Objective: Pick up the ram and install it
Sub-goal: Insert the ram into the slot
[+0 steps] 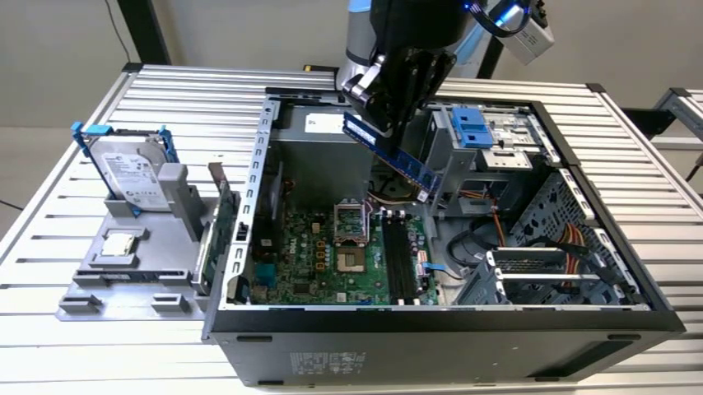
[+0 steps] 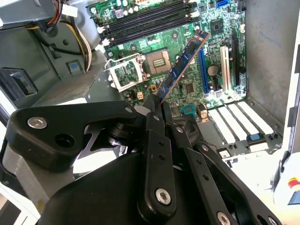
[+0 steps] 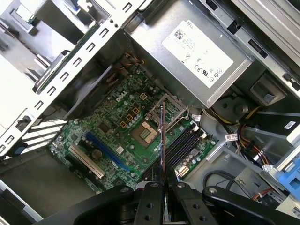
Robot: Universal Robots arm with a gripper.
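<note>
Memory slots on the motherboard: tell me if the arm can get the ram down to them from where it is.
Probably yes. The tool grips the ram above the open case, and the black slots lie uncovered below, with nothing visibly between.

Robot lab: slatted alu table (image 1: 659,271), opened PC case (image 1: 439,329).

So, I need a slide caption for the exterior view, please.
Gripper holds the ram tilted in the air above the open case's motherboard.
</note>
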